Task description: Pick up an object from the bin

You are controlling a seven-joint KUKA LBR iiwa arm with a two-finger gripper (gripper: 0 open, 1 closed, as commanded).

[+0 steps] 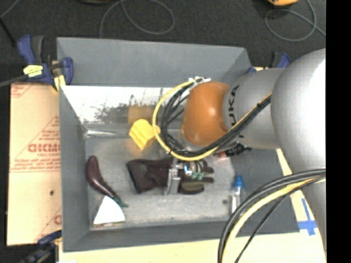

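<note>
In the camera view, our pincer (176,178) hangs low mid-bin (74,174), over the middle of a dark brown crumpled glove (147,174). We cannot tell how far it is open. We judge it best to close squarely on a raised fold.

You have bare floor along the front of the bin (71,163), between the white triangular piece (109,212) and the blue-capped tube (236,192). The left rear floor is open too. The dark crumpled glove (145,175) blocks the middle, the yellow ridged block (141,133) sits just behind it, and the purple aubergine (97,178) lies along the left.
</note>
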